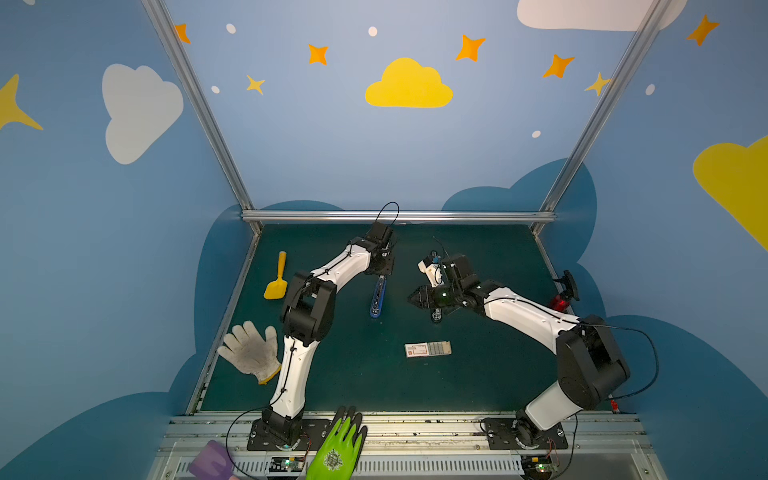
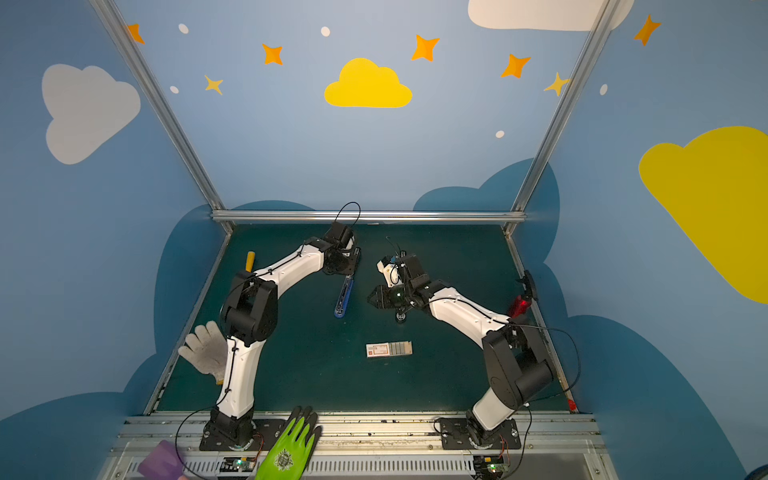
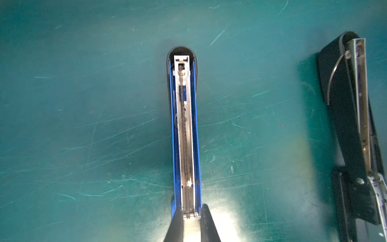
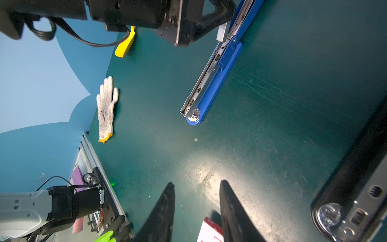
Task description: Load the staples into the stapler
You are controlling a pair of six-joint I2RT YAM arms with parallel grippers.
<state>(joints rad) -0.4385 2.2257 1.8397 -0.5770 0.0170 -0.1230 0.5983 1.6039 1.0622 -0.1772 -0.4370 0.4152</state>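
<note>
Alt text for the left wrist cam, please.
An open blue stapler lies on a scratched green mat, its bare metal staple channel and spring pointing away from the camera. At its near end the left claw is shut on a silvery staple strip. A black stapler, also open, lies beside it.

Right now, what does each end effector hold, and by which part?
Left end effector pinches a staple strip by one end, at the blue stapler; right end effector holds nothing.
</note>
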